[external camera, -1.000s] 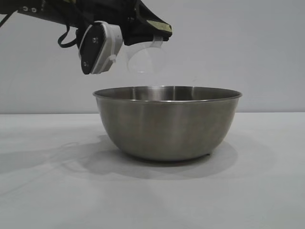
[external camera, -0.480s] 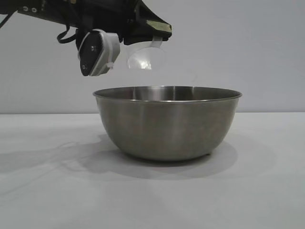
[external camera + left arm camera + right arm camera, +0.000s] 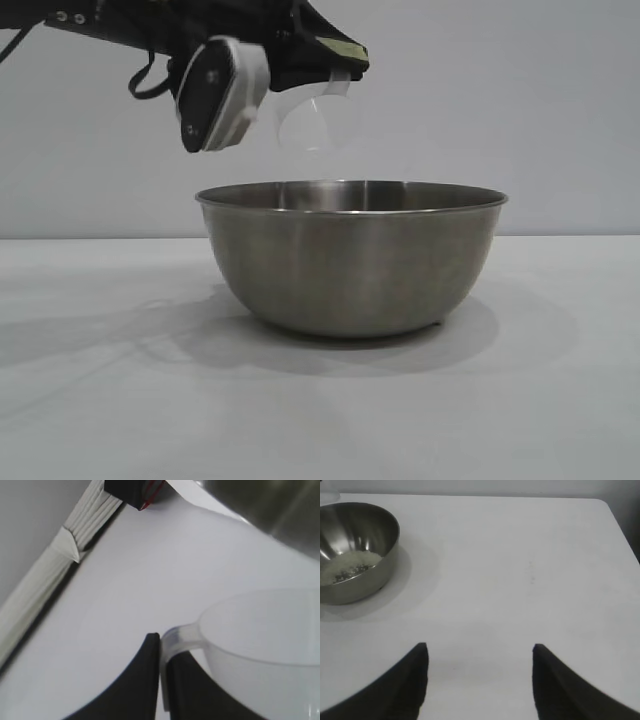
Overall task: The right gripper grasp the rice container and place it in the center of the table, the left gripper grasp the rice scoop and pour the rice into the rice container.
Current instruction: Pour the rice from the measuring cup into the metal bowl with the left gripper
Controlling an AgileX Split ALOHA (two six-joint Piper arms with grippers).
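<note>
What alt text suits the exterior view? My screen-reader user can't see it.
The left pincer holds the clear rice scoop tipped above the steel rice container, which stands on the white table.

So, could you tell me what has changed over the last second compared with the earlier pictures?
The left gripper, still shut on the rice scoop above the rice container, shifted slightly to the right, keeping the scoop tipped. The container stayed put on the table, rice inside; the right gripper stayed open, away from it.
</note>
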